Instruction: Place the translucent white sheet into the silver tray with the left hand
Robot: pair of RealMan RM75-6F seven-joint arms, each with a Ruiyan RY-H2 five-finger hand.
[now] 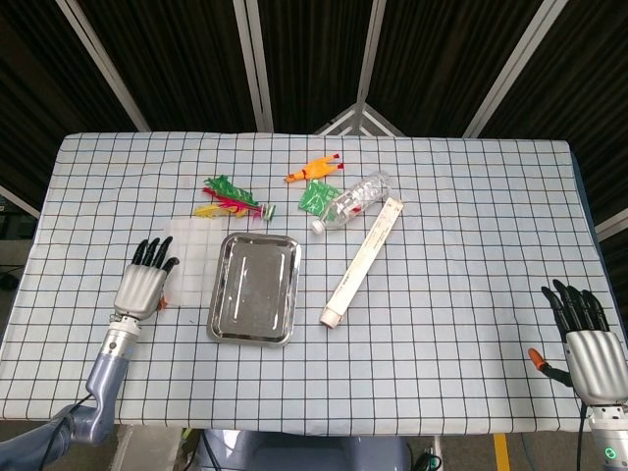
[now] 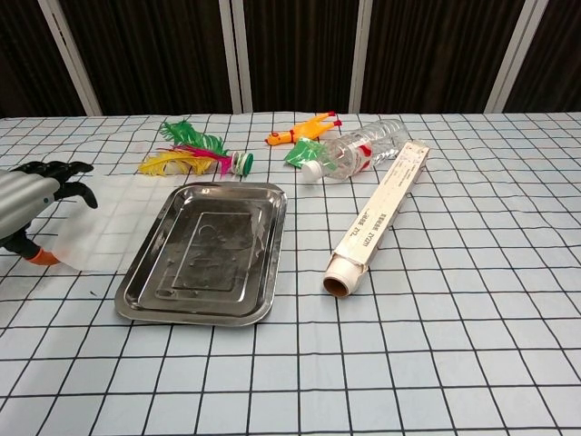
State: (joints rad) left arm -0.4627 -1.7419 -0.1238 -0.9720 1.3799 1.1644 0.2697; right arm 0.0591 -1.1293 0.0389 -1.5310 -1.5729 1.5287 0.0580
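Observation:
The translucent white sheet (image 1: 192,265) (image 2: 107,225) lies flat on the checked cloth, just left of the silver tray (image 1: 255,287) (image 2: 207,252). My left hand (image 1: 145,283) (image 2: 34,198) hovers over the sheet's left part, fingers spread and pointing away, holding nothing. It covers the sheet's left edge in both views. My right hand (image 1: 583,339) hovers open near the table's front right corner, seen only in the head view.
Behind the tray lie coloured feathers (image 1: 228,197) (image 2: 189,153), an orange rubber chicken (image 1: 314,169) (image 2: 300,128), a green packet (image 1: 315,197), a clear bottle (image 1: 353,200) (image 2: 359,148) and a long boxed roll (image 1: 361,260) (image 2: 379,217).

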